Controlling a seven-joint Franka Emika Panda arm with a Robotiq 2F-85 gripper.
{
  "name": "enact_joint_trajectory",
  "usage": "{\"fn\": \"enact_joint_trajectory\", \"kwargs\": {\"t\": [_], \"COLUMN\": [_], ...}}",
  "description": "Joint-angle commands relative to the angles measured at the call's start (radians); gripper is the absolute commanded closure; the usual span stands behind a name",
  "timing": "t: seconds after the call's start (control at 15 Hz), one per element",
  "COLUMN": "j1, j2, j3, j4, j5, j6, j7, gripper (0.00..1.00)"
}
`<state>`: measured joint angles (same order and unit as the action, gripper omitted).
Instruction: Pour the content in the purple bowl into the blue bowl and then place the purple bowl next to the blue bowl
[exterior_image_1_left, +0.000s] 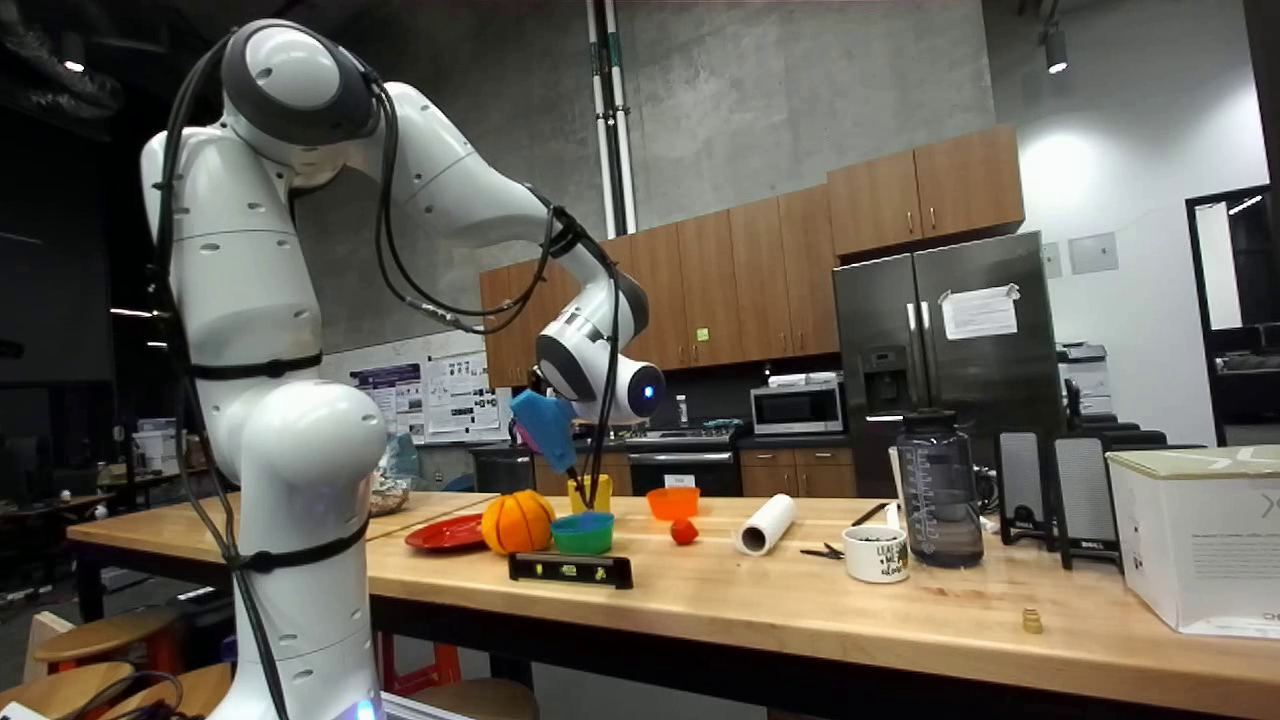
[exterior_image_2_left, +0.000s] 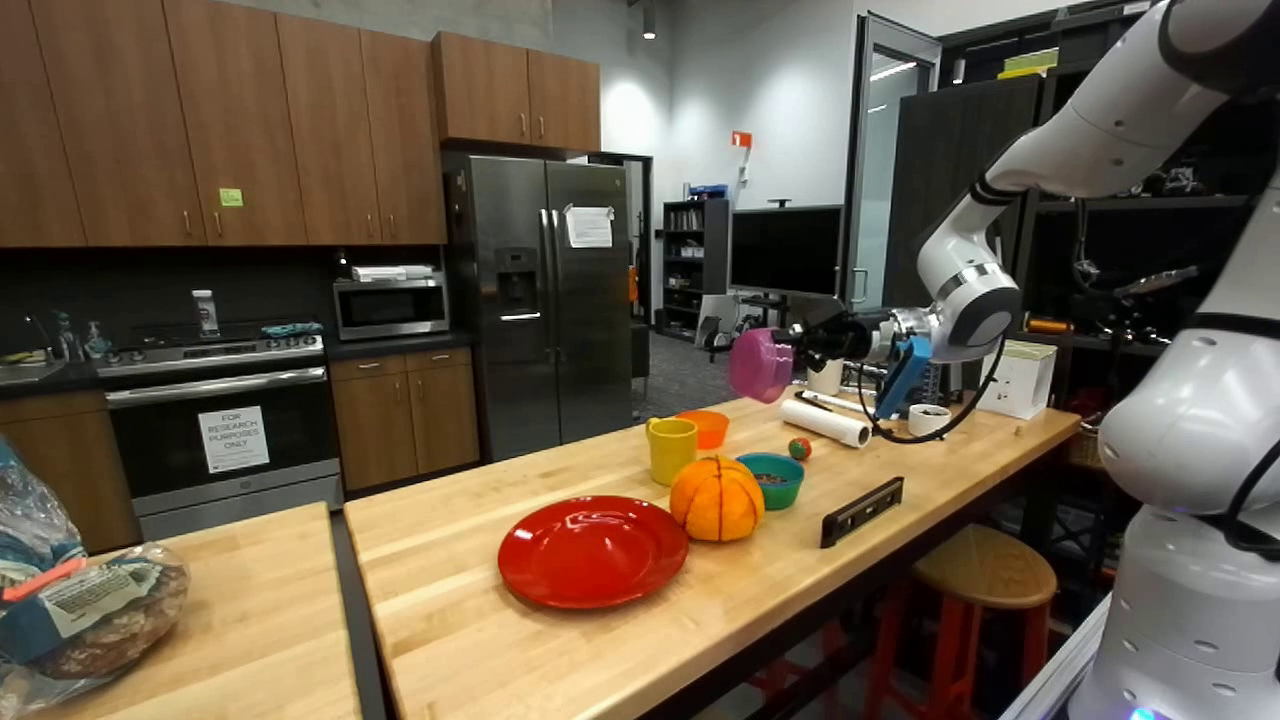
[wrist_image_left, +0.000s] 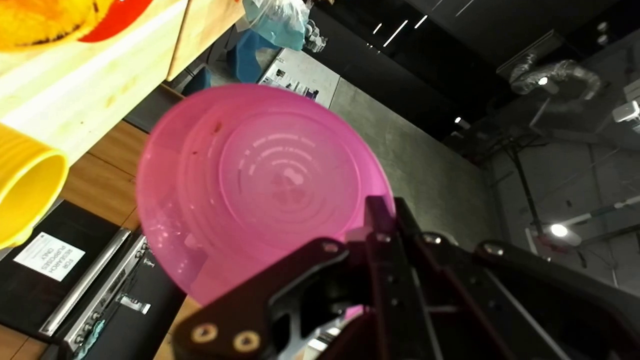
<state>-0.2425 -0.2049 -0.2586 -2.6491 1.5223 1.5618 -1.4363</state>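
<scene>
Tilted purple bowl, upright blue bowl

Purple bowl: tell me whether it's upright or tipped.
Tipped. In an exterior view the purple bowl is held on its side, clear of the table; the wrist view looks into its mouth.

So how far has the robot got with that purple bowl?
Pouring looks done: bits lie in the teal bowl, and the purple bowl shows just a few specks. In hand: the gripper holds the purple bowl tilted in mid-air. Still to do: setting it beside the teal bowl.
</scene>
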Motion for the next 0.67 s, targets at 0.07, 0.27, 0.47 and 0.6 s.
{"fn": "enact_joint_trajectory", "kwargs": {"t": [0.07, 0.27, 0.47, 0.6], "j1": [-0.020, -0.015, -0.003, 0.005], "j2": [-0.034, -0.122, -0.200, -0.237], "j3": [0.018, 0.060, 0.128, 0.187], "j4": [-0.013, -0.017, 0.002, 0.017], "j5": [0.013, 0.009, -0.017, -0.051], "j6": [0.058, 0.255, 0.475, 0.622], "j7": [0.002, 0.034, 0.098, 0.167], "gripper": [0.99, 0.99, 0.99, 0.99]}}
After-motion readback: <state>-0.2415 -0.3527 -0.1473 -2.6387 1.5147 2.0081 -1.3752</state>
